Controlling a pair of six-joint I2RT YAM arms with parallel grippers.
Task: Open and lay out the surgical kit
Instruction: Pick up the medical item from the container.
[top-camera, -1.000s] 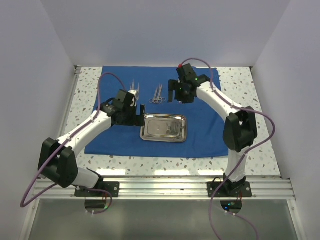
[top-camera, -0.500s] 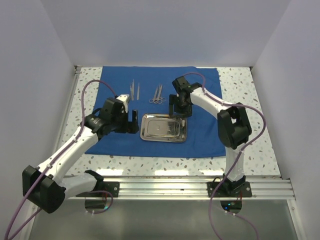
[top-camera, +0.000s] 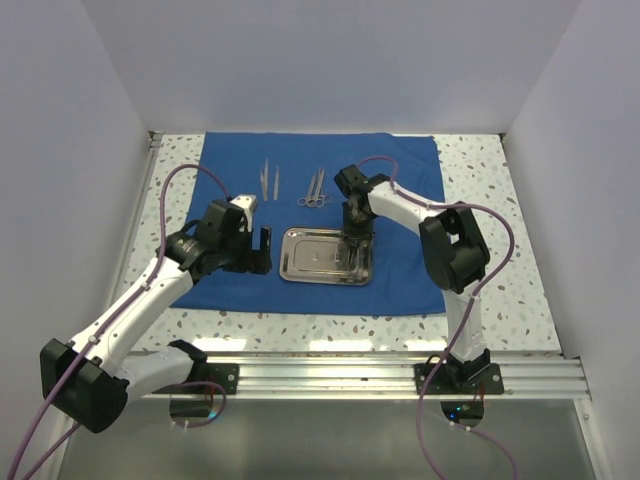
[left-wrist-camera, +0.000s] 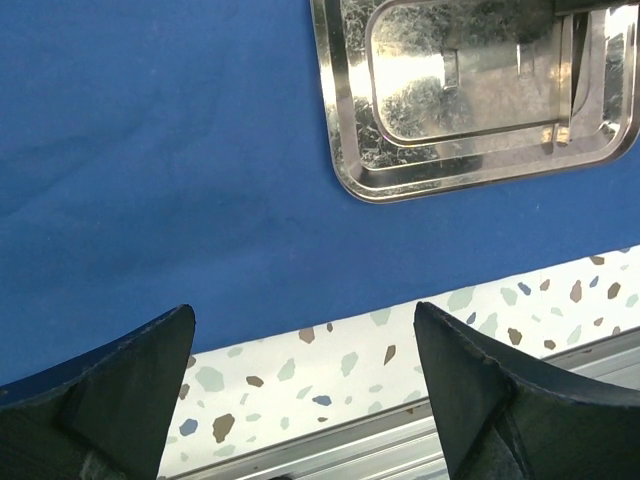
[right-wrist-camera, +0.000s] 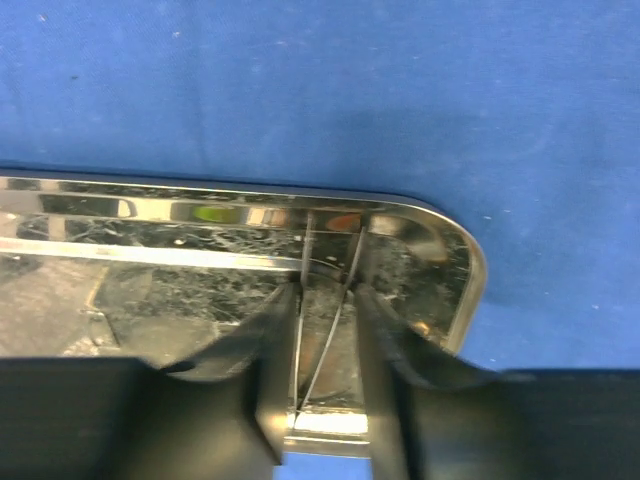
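Along the near edge, the speckled table is carrying the royal-blue cloth wrap, which is lying spread flat and reaching back toward the far wall.

At the near left of the cloth, the left tool is hanging wide open with nothing between its fingers. Its wrist view is looking down past them at the near hem of the cloth and the table beyond it.

Just right of that tool, the steel tray is sitting on the middle of the cloth, long side running left to right.

The right tool is reaching down into the right end of the tray. Its fingers are standing close on either side of the slim tweezers lying on the tray floor near the rounded corner. The tweezers' two thin arms are running between the pads, which are narrowed around them. Whether the pads are actually clamping them or only flanking them, I cannot tell.

Farther back on the cloth, well apart from the tray, the loose tweezers are lying at the left. The scissor-like instruments are lying just to their right, handle rings toward the near side.
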